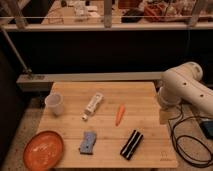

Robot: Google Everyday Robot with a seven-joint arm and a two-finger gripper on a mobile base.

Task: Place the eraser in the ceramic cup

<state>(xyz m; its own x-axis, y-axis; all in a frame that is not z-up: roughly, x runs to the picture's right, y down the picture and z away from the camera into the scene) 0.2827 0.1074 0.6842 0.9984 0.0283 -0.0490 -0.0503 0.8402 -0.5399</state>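
The eraser (131,144), a black oblong block with a pale stripe, lies on the wooden table (145,95) near its front right. The ceramic cup (54,103), small, white and without a handle, stands upright at the table's left side, far from the eraser. My white arm (184,87) reaches in from the right. My gripper (165,114) hangs at the table's right edge, above and to the right of the eraser and apart from it.
A white tube (93,105) and a carrot (119,114) lie mid-table. A blue-grey sponge-like block (88,142) lies left of the eraser. An orange plate (44,149) sits at the front left corner. Black cables (190,140) lie on the floor to the right.
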